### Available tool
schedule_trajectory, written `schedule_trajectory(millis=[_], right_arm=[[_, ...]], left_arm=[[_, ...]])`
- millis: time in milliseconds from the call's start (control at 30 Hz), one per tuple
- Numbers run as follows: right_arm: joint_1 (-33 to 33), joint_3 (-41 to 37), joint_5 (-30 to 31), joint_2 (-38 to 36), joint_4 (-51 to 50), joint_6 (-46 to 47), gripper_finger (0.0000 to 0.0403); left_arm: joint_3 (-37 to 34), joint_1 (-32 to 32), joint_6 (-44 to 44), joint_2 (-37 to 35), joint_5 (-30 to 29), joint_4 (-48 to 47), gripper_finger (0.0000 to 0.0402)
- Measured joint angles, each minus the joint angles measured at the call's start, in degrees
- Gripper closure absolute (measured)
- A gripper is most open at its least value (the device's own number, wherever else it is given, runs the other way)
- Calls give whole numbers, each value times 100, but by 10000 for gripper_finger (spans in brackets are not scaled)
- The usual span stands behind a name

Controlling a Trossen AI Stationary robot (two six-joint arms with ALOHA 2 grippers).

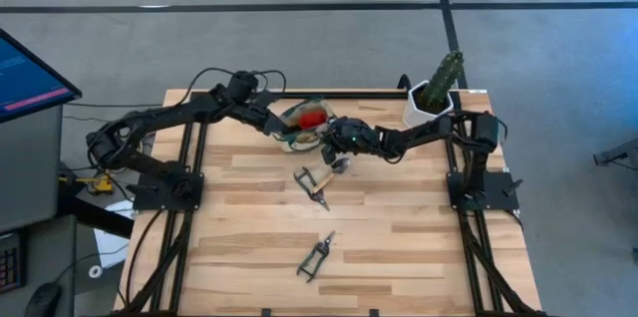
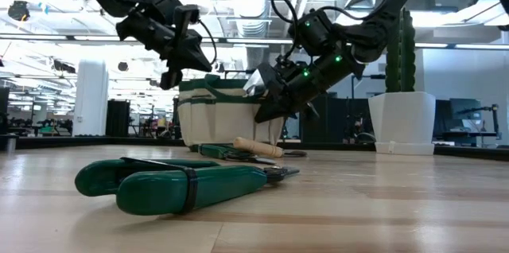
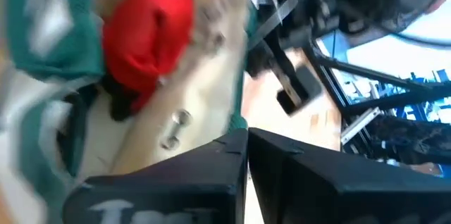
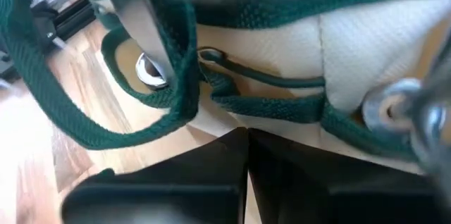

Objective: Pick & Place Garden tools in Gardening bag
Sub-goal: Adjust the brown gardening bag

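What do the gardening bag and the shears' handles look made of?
Gardening bag: cream woven fabric, likely canvas, with green webbing straps and metal rivets. Pruning shears: handles look like glossy green plastic or rubber coating; a dark band wraps them.

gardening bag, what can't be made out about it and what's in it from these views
- High view: both grippers, left and right, crowd the gardening bag; only a soft red cloth item shows inside.
- Low view: the bag's wall hides its contents.
- Left wrist view: blur; the red cloth item's full shape is unclear.
- Right wrist view: the metal blade is cut off by the edge.
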Motion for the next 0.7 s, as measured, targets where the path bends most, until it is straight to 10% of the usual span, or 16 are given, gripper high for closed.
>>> schedule_trajectory(millis=[267,700], right_arm=[[-79,-3,-556,-125,-56,2,403],[425,-2,-293,-1284,-1091,-318,403]], left_arm=[[0,-155,450,-68,-1378,65,401],[0,995,541,-182,-735,412,401]])
